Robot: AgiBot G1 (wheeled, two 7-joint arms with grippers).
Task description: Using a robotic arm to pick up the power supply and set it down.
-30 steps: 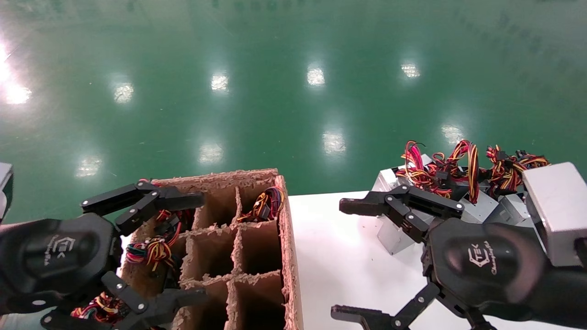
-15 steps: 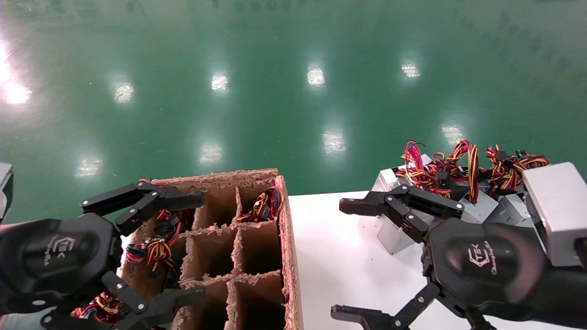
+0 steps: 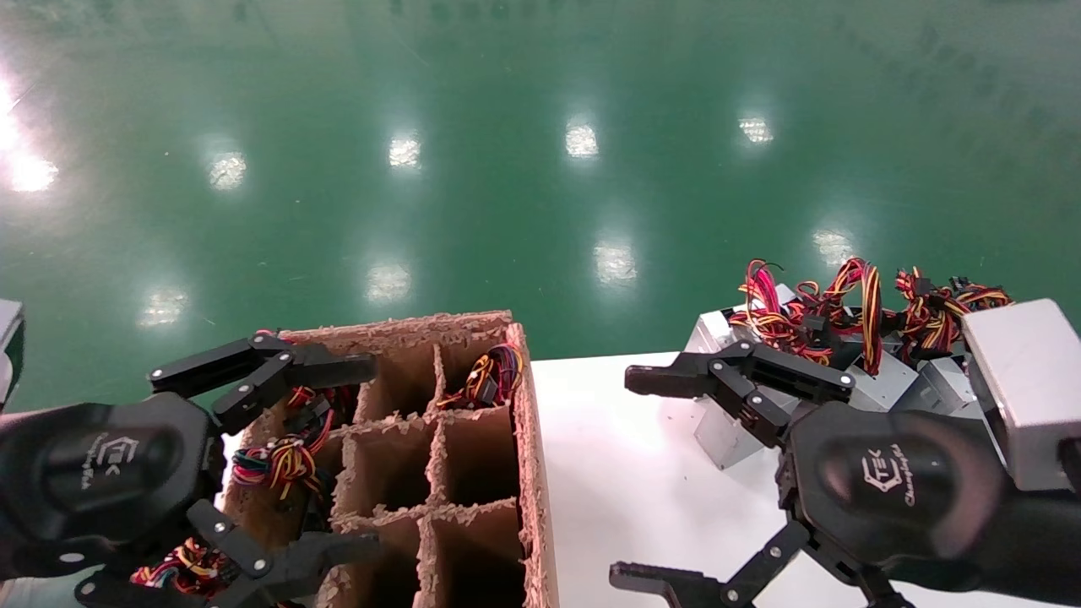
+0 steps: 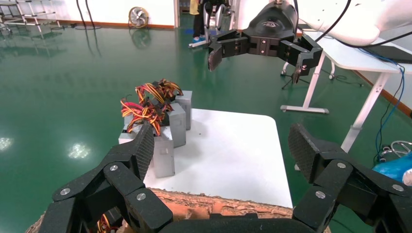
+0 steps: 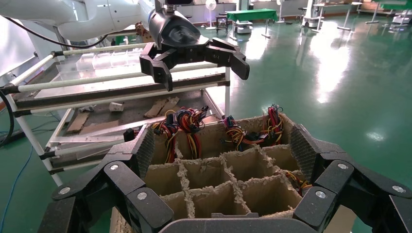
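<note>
Nothing has moved over the last second: our left gripper [image 3: 342,456] over the box [image 3: 473,473] and right gripper [image 3: 646,477] near the supplies [image 3: 878,384] both hover wide open, empty, pickup unstarted.

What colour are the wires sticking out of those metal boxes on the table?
Mostly red, yellow and orange wires on grey boxes; clearest in the head view.

A white "TEK" logo is showing on each gripper's black housing (the smaller script beside it is unreadable): left gripper [image 3: 359,456], right gripper [image 3: 646,481].
</note>
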